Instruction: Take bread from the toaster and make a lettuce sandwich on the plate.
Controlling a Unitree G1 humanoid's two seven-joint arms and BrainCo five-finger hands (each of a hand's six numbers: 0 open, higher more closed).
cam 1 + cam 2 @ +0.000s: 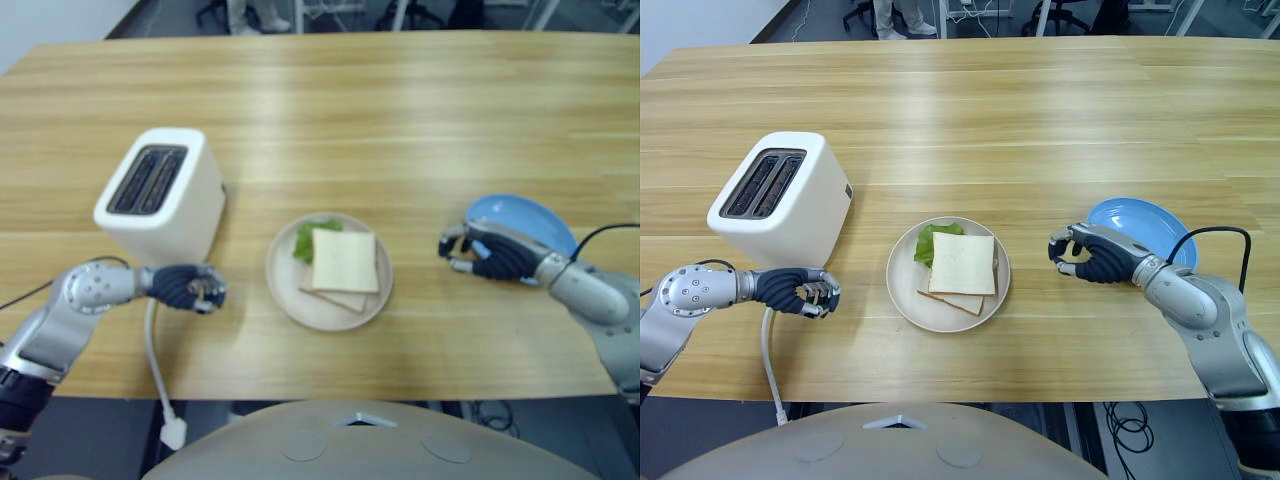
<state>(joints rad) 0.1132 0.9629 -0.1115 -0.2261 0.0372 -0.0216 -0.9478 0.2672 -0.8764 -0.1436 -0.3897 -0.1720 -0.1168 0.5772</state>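
Observation:
A white toaster (165,193) stands at the left with both slots dark. On the beige plate (284,287) in the middle lies a sandwich: a top bread slice (344,260) over a lower slice (338,299), with green lettuce (305,239) showing at its far left corner. My left hand (188,287) moves low in front of the toaster, fingers curled, holding nothing. My right hand (488,254) is to the right of the plate, next to a blue dish, fingers curled and empty.
A blue dish (524,220) lies at the right, partly behind my right hand. The toaster's white cable (156,368) runs off the front table edge. A black cable (604,234) loops from my right arm. Bare wood stretches across the far half.

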